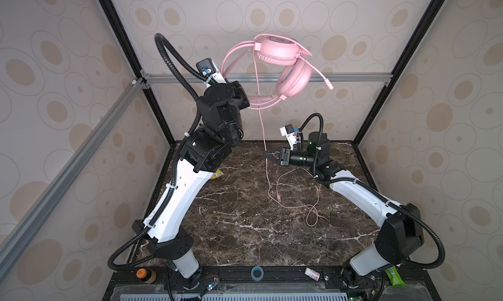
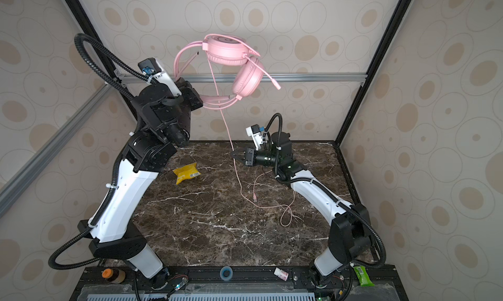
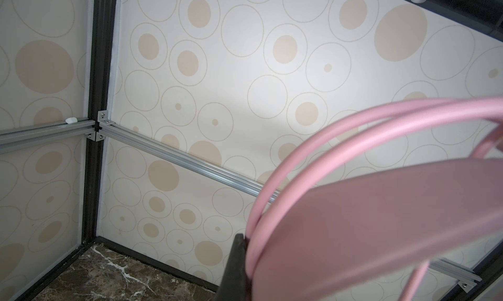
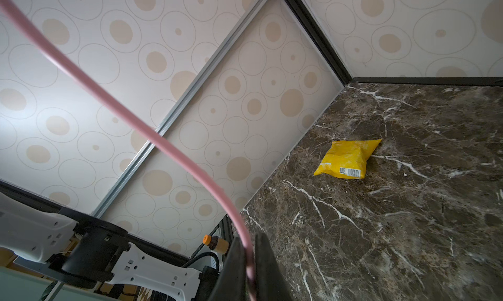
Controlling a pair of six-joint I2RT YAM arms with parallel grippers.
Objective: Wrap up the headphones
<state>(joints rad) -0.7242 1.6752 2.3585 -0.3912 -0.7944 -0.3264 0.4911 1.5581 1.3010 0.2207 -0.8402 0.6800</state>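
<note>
Pink headphones (image 1: 277, 52) are hanging high in the air, and the left gripper (image 1: 246, 99) is carrying them, its jaws pressed together on the headband (image 3: 275, 193). The left wrist view is showing the two pink wires running right in against its black finger. Both earcups are dangling out beyond that gripper's tips, one above the other, with the boom mic (image 1: 325, 79) sticking out on the side far from it.

Down below, the right gripper (image 1: 268, 155) is sitting well under the earcups, high above the marble tabletop (image 1: 239, 218). Its jaws are closing on the thin pink cable (image 1: 260, 117), which is dropping to it from the headset. Past those jaws the rest of the cable is lying in loose loops on the marble beneath the right gripper, plug (image 1: 279, 197) included. Off beyond the right gripper's tips, well apart, a yellow snack packet (image 2: 186, 173) is lying on the marble.
</note>
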